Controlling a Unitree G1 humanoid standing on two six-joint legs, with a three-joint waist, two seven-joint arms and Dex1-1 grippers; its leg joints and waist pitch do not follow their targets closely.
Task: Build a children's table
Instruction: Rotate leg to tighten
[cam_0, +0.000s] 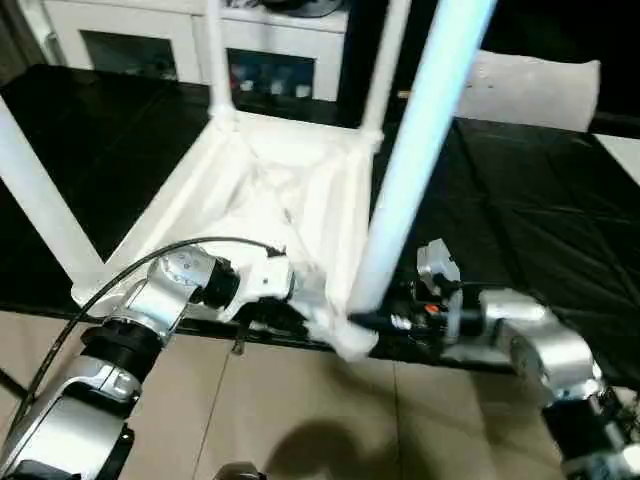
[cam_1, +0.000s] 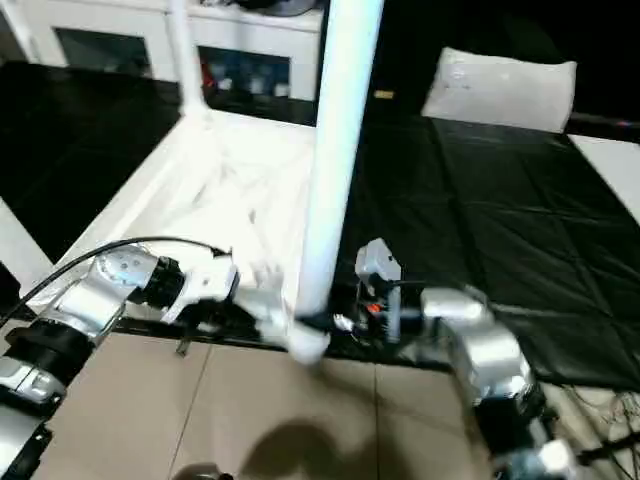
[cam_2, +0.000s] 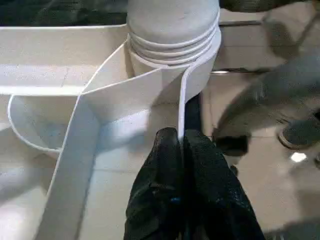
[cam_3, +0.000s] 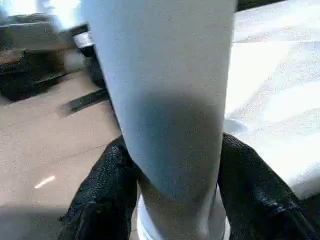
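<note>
An inverted white plastic table top (cam_0: 290, 190) occupies the centre of the left eye view, ribbed underside up, resting on a black quilted mat (cam_0: 520, 220) with its near edge over a beige tiled floor (cam_0: 300, 420). Smooth, round, tapered white legs stand up from its corners: two far legs (cam_0: 214, 55) in the upper centre, one leg (cam_0: 40, 195) at the left edge, and the near leg (cam_0: 420, 150) running from the lower centre to the top of the frame, tilted to the right.

The near leg's threaded base sits in the round near corner socket (cam_2: 172, 50); the left wrist view shows stacked thread rings above the socket collar, with thin flat ribs meeting the socket at an angle.

The left gripper (cam_2: 182, 150), with its textured black fingers pressed together, pinches a thin upright rib of the top just beside that socket. The right gripper (cam_3: 175, 165) clasps the near leg low on its shaft, one black finger on each side of the smooth tube. Both silver forearms enter from the lower corners of the eye views.

In the upper left stands a white cabinet (cam_0: 190, 40) with dark openings. In the upper right stands a white chair back behind the far edge of the mat.
</note>
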